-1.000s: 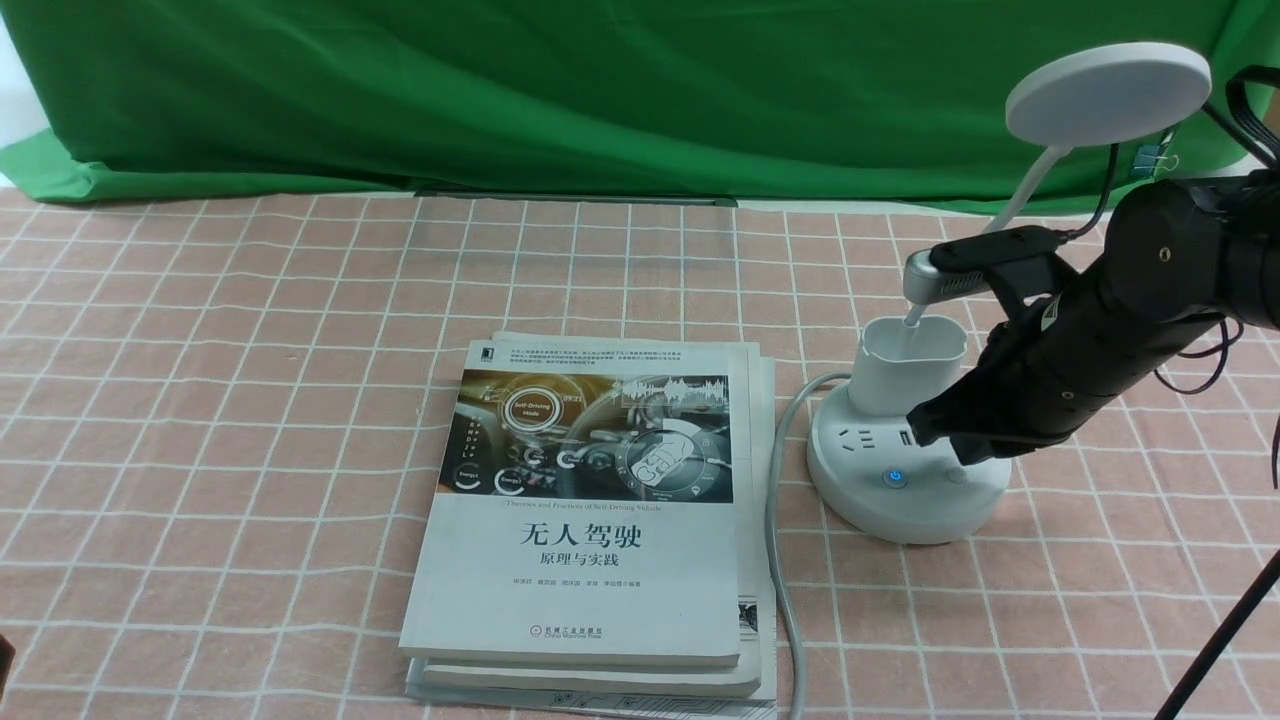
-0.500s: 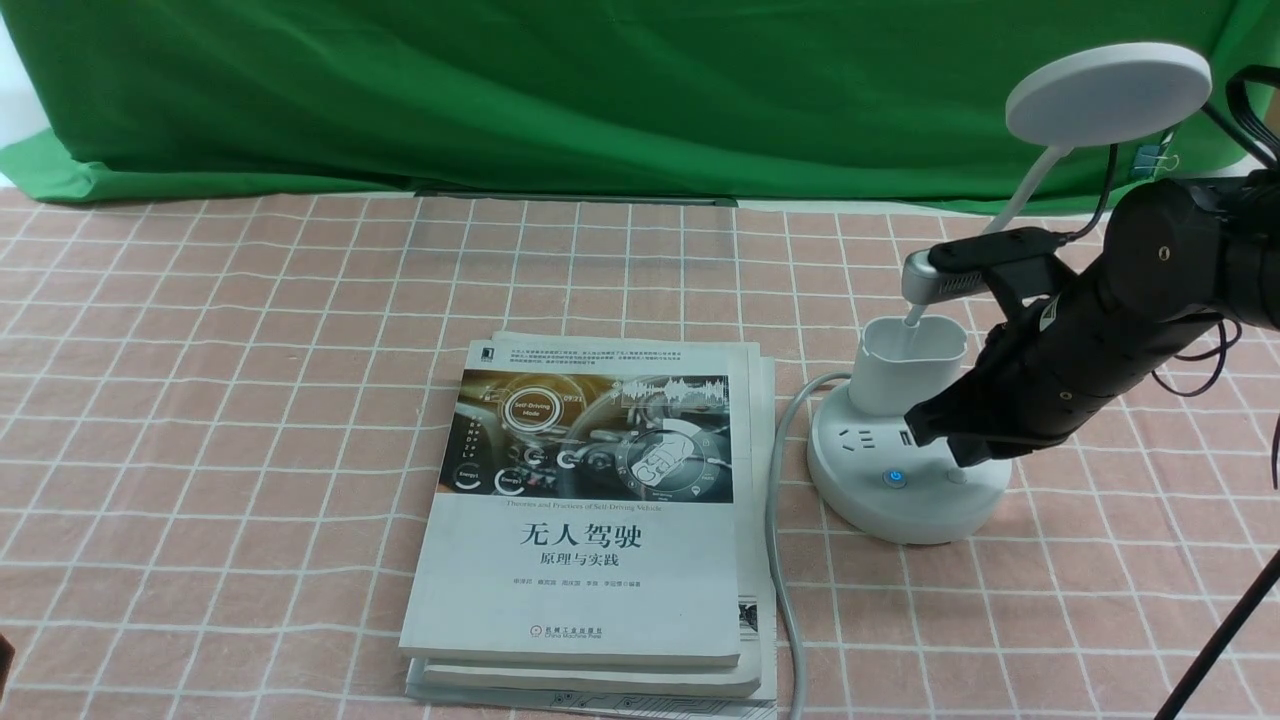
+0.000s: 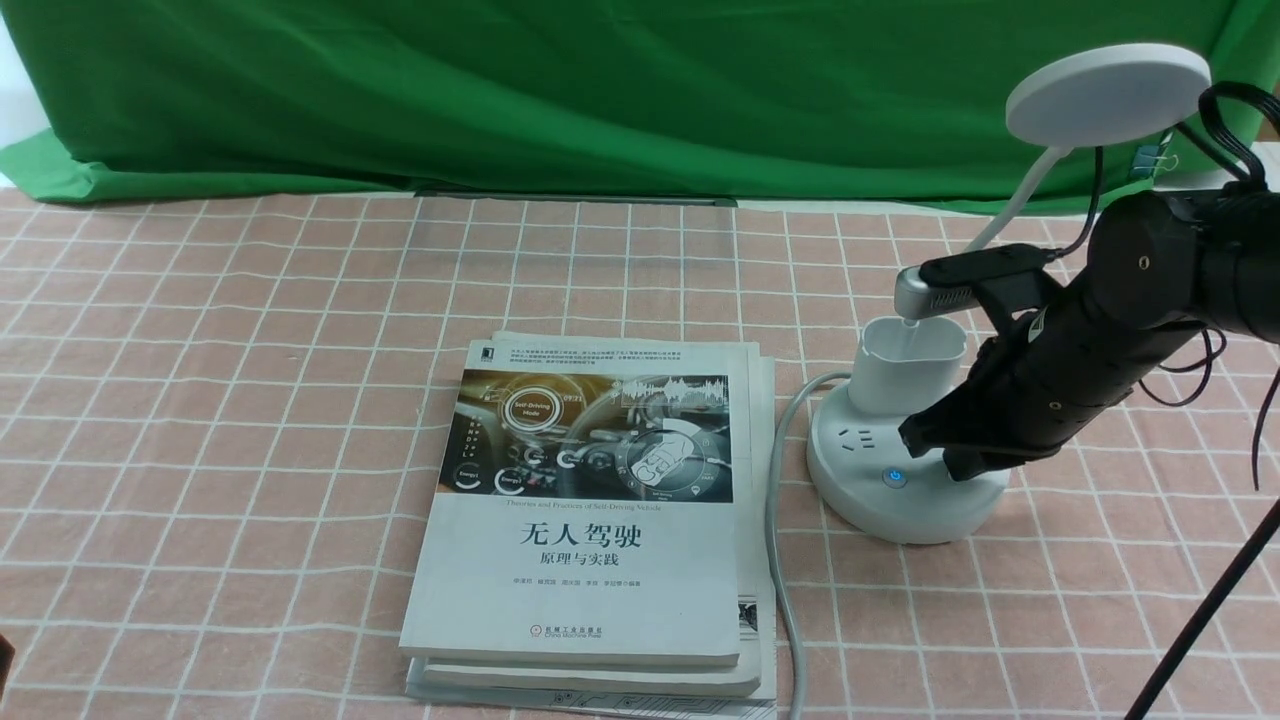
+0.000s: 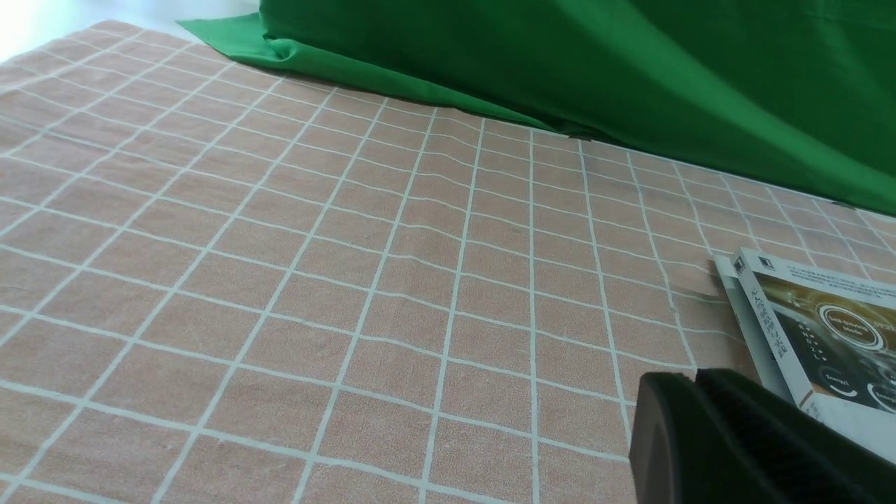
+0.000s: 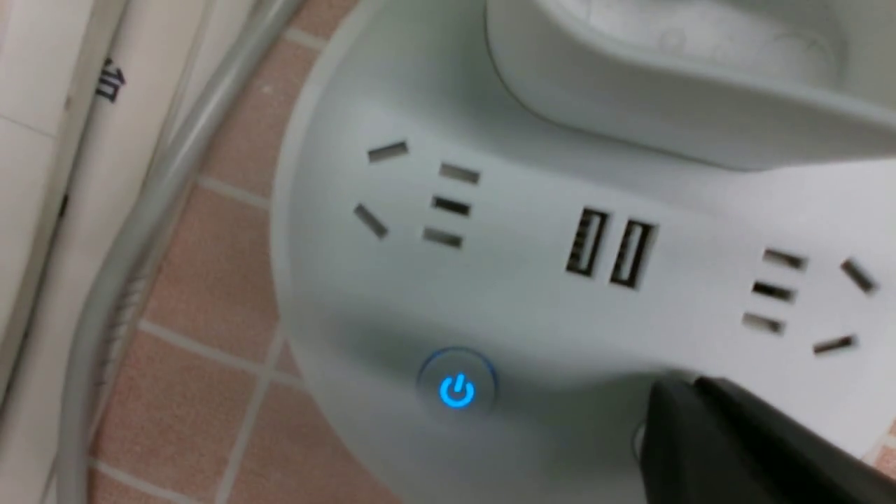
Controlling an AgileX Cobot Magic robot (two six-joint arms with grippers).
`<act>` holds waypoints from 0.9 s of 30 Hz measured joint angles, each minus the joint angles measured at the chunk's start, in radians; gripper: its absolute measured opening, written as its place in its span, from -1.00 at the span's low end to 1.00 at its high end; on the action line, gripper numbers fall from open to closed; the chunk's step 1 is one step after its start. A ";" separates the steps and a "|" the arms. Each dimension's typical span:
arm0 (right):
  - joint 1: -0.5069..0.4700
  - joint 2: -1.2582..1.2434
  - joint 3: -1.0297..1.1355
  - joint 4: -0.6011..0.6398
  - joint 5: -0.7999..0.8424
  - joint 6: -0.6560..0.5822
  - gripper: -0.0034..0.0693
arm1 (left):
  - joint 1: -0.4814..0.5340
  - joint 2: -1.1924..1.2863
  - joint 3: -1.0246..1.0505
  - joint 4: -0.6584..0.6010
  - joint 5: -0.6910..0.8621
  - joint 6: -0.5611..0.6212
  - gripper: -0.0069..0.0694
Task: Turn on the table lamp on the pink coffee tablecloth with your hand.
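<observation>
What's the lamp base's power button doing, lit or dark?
Lit: the power button glows blue in front and right wrist views.

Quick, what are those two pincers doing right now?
Left pincer: shut, holding nothing.
Right pincer: shut, holding nothing, tip over the table lamp base.

Draped green backdrop cloth (image 3: 600, 90), pale wall sliver (image 3: 12, 90)

You're looking at a staged lab recording set, not a lived-in room. A green backdrop cloth (image 3: 600, 90) hangs behind the table with a small clip (image 3: 1150, 157) at its right end. The pink coffee tablecloth (image 3: 200, 350) covers the surface under a stack of self-driving textbooks (image 3: 590, 560). A black cable slants in at the right.
</observation>
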 joint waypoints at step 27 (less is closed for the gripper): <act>0.003 -0.858 0.459 0.000 0.081 0.055 -0.81 | 0.000 0.000 0.000 0.000 0.000 0.000 -0.77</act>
